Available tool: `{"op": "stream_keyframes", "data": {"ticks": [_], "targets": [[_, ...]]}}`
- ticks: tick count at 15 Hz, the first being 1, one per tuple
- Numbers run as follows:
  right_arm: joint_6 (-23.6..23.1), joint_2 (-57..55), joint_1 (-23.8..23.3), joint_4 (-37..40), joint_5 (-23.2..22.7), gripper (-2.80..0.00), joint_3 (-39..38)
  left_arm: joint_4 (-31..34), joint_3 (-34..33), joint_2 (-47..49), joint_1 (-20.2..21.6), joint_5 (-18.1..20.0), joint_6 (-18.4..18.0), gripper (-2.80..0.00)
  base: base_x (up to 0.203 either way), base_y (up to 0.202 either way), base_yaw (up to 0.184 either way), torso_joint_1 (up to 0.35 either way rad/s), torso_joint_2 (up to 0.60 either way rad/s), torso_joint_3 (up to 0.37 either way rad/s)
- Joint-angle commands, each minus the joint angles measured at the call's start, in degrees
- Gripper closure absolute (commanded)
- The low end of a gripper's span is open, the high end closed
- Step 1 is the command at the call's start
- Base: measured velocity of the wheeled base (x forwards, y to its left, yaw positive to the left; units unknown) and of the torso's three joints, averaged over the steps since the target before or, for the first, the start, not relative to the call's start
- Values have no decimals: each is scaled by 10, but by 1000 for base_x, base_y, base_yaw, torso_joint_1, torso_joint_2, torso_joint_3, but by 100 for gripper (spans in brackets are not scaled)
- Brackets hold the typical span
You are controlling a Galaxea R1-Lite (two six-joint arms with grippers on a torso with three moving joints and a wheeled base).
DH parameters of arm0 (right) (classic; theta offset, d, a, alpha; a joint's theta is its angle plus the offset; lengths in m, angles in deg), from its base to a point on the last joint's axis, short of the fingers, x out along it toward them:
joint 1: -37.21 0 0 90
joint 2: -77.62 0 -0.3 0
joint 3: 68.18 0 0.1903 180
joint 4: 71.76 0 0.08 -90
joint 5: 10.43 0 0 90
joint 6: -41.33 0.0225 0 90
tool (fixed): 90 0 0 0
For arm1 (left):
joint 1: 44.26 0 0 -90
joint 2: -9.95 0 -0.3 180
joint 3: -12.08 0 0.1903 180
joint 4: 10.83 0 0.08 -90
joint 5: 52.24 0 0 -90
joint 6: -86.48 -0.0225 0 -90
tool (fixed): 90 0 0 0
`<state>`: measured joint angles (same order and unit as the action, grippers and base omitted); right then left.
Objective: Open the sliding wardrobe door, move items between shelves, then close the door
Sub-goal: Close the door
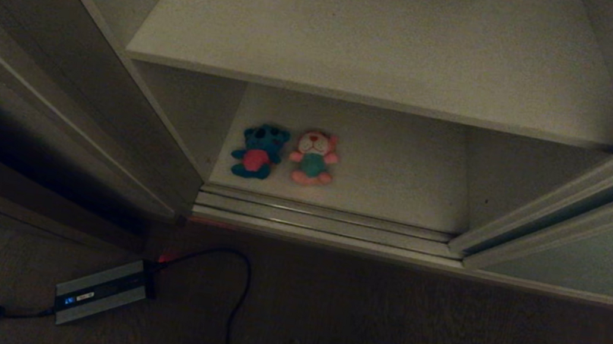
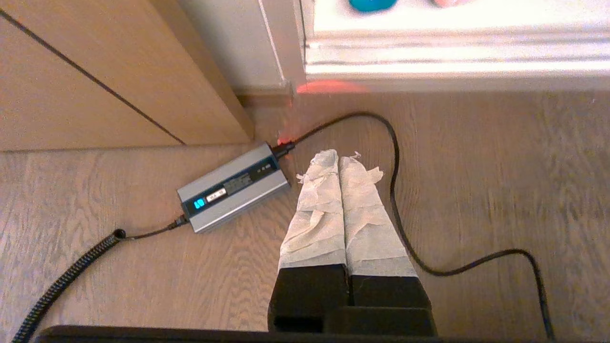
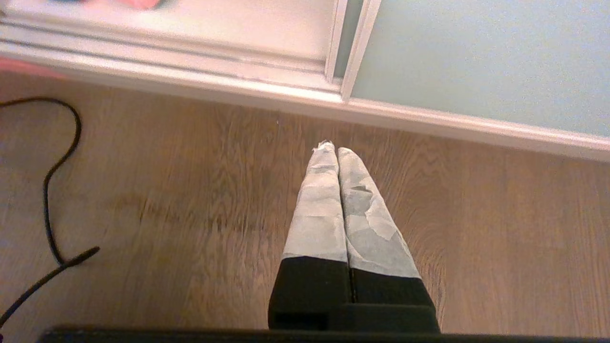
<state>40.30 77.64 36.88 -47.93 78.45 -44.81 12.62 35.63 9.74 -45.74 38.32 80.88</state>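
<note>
Head view looks down into the open wardrobe: the sliding wardrobe door [image 1: 588,259], a pale grey-green panel in a cream frame, stands pushed to the right, leaving the compartment uncovered. Light brown wooden panels [image 1: 23,96] flank the opening on the left. An upper shelf [image 1: 385,39] spans the cabinet, and below it the lower shelf [image 1: 390,172] carries both toys side by side near its left front. A ribbed metal floor track [image 1: 323,222] runs along the threshold, with wooden floor [image 1: 410,330] before it. On the floor at left lies a grey power adapter [image 1: 101,290] with a black cable [image 1: 237,300] looping away. The blue plush toy [image 1: 258,150] with a red belly sits just left of the pink plush toy [image 1: 313,158] in a teal shirt. Neither arm shows here; each wrist view shows its gripper above the floor, left gripper [image 2: 339,155] and right gripper [image 3: 332,148], taped fingers pressed together, holding nothing.
</note>
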Motion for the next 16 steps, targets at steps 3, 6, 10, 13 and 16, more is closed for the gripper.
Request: {"op": "stream_keyframes", "data": {"ticks": [3, 6, 10, 13, 16], "targets": [[-1, 1, 0, 0, 0, 0, -2, -1, -1, 1, 0, 0, 3, 0, 0, 0, 0, 3, 4, 202], [0, 1, 0, 1, 0, 0, -2, -2, -1, 1, 0, 0, 4, 0, 0, 0, 0, 2, 1, 205], [0, 1, 0, 0, 0, 0, -3, -2, -1, 1, 0, -1, 4, 0, 0, 0, 0, 3, 0, 201], [0, 1, 1, 0, 0, 0, -3, -1, 0, 1, 0, -1, 2, 0, 0, 0, 0, 1, 4, 202], [0, 1, 0, 0, 0, 0, -3, 0, 0, 2, 0, -1, 0, 0, 0, 0, 0, 1, 0, 48]]}}
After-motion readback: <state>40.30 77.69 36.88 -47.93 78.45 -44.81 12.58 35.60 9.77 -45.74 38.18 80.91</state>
